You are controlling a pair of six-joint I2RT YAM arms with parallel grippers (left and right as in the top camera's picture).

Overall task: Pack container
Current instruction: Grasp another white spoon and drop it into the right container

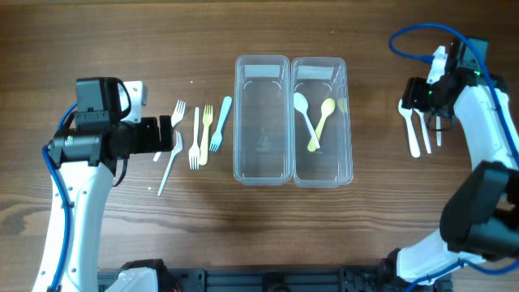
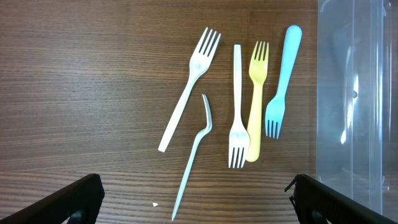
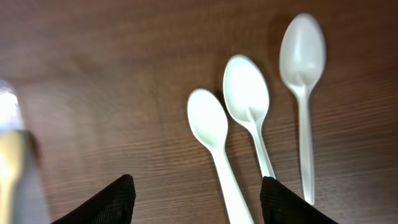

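On woodgrain table (image 1: 324,235), left pincer (image 2: 194,184) and right pincer (image 3: 198,183) apart, white spoons (image 3: 247,93), slim forks (image 2: 239,124), clear tubs (image 1: 262,58)

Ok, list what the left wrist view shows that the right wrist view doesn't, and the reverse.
Only the left wrist: five forks, namely three white forks, a yellow fork and a blue fork. Only the right wrist: three white spoons. Both: the wooden table, an open, empty gripper (left gripper, right gripper), and seemingly the clear container at the frame edge, blurred in the right wrist view.
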